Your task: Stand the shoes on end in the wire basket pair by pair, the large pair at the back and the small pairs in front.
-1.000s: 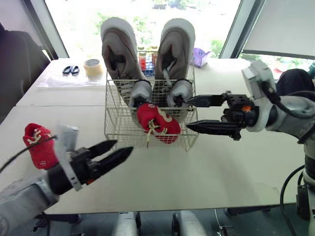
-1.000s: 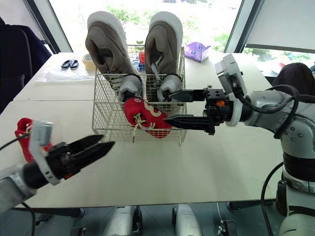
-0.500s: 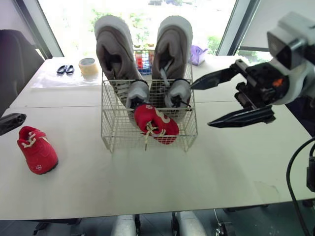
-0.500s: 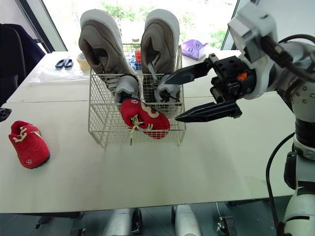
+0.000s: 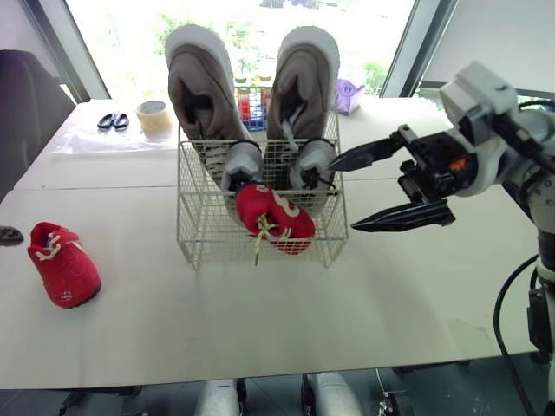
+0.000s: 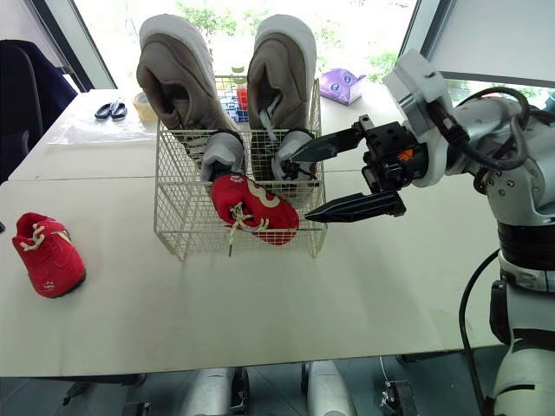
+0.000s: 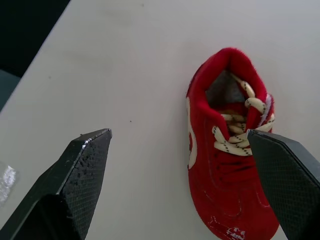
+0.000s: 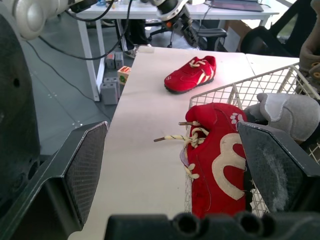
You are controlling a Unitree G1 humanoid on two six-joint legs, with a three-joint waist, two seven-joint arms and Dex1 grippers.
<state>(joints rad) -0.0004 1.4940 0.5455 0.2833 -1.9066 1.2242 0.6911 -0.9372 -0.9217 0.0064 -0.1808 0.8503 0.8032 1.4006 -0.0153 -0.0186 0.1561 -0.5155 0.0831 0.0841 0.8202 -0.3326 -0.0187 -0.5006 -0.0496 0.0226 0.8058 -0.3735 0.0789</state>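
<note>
The loose red shoe [image 5: 62, 264] lay on its sole on the counter [image 5: 260, 321], well apart from the wire basket [image 5: 204, 234] on its left side. In the left wrist view I had it right ahead of the left pincer [image 7: 177, 136], whose fingers were spread wide, one fingertip over the shoe's laces and not touching it. The right pincer [image 5: 342, 198] hung just beside the basket's right wall, also spread and holding nothing. Its fingertips pointed toward the second red shoe [image 5: 276, 217], which leaned tilted against the basket's front wire with a lace poking through the mesh.

The large shoes' lower ends were hidden behind the small grey ones. I couldn't make out the coloured clutter behind the basket.

I counted six shoes. Two large brown-grey shoes [image 5: 198, 82] stood on end at the back. Two small grey shoes [image 5: 244, 163] stood in front of them. The two red ones made up the rest, so five were in the basket and one was on the counter.
</note>
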